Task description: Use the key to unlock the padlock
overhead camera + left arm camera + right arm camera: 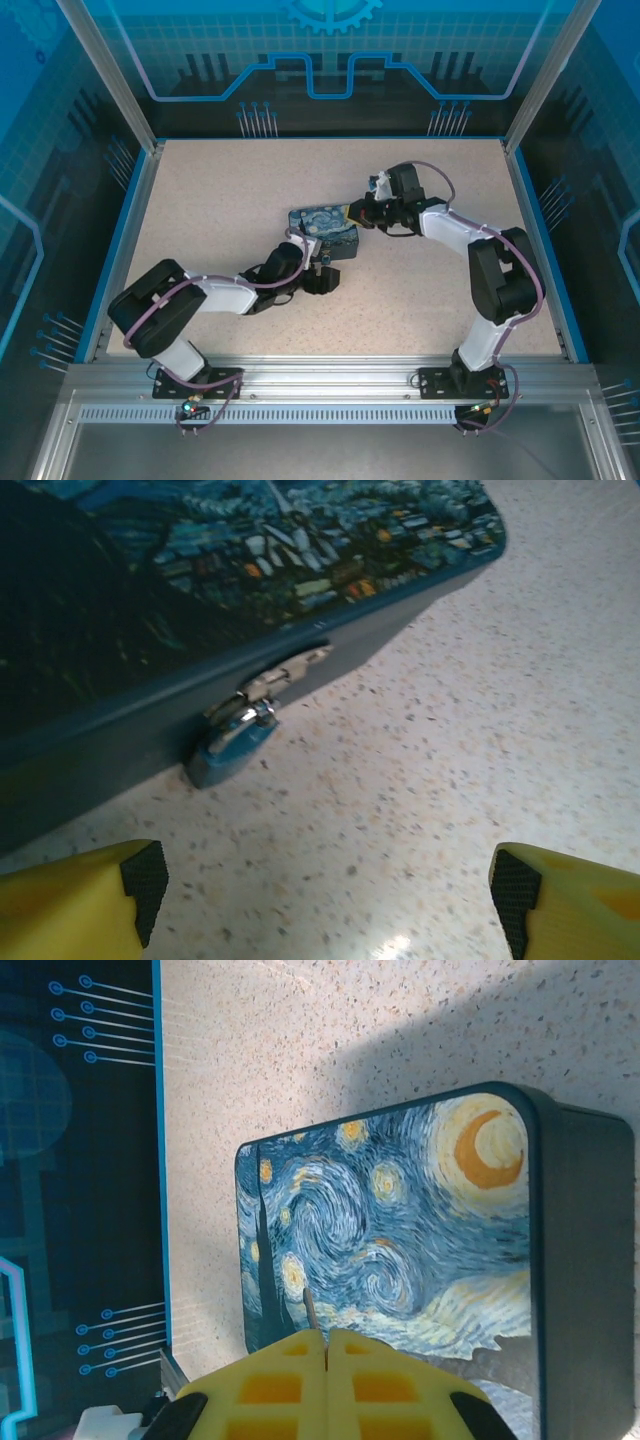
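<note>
Top cam / box: dk-blue box [318, 228] w/ swirly night-sky lid, lying at an angle mid table [430, 300].
Top cam / left gripper [322, 281]: just beside the box's near side, low over the table.
Top cam / right gripper [357, 213]: at the box's far-right corner, by the lid edge.
Top cam / lock: too small here to tell for sure.
L wrist / padlock [232, 748]: bluish body, shiny shackle thru the hasp [285, 672] on the box's side wall; body tilted, lower end on the table.
L wrist / pincer: jaws wide apart, black pads [145, 878] at either frame edge, nothing betw them, just bare table; padlock near but apart, ahead and left of centre.
R wrist / pincer: jaws shut, yellow fingers meet w/ no gap.
R wrist / key [311, 1308]: thin dark sliver pinched betw the tips, poking out fwd over the lid's print.
R wrist / box: lid faces cam, orange moon top right, dark side wall at right.
</note>
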### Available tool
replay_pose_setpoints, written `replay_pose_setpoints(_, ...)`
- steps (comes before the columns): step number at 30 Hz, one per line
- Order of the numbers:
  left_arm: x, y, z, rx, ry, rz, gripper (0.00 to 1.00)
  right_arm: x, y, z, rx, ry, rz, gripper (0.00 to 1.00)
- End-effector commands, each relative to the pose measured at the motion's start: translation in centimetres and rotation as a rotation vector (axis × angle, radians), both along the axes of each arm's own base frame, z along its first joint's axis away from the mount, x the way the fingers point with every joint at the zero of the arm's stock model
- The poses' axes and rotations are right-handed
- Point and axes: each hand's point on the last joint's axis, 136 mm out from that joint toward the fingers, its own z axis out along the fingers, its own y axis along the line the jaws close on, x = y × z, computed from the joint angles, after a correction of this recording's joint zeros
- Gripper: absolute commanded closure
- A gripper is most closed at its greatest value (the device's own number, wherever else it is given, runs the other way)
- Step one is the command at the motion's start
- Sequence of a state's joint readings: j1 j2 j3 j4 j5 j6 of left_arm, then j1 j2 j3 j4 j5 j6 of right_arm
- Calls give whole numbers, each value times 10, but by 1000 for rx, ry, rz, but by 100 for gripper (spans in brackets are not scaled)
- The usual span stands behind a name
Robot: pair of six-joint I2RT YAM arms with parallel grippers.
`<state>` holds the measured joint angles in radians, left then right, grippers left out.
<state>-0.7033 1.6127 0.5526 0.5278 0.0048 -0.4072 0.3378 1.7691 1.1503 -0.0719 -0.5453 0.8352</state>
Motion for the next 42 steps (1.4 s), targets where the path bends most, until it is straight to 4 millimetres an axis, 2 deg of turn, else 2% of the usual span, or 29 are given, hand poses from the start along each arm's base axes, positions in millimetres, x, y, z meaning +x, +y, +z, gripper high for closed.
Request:
replay_pose_setpoints(1, 22, -4, 15, 23, -133, 25, 16, 3, 8, -2, 5, 18, 8, 100)
replay_pose_setpoints(13, 39, -10, -2, 8, -153, 62, 21, -1, 12, -19, -14, 59, 15, 100)
replay_pose_setpoints(24, 51, -16, -11, -36, -164, 103, 21, -2, 17, -24, -24, 72, 23, 100)
replay_pose_setpoints(33, 50, -38, 11, -192, -157, 60, 21, -2, 16, -28, -42, 77, 24, 100)
replay_pose_setpoints(37, 51, -39, 17, -235, -157, 67, 21, -2, 16, -31, -48, 81, 22, 100)
replay_pose_setpoints(42, 55, -33, 11, -257, -145, 110, 22, -2, 17, -31, -46, 82, 22, 100)
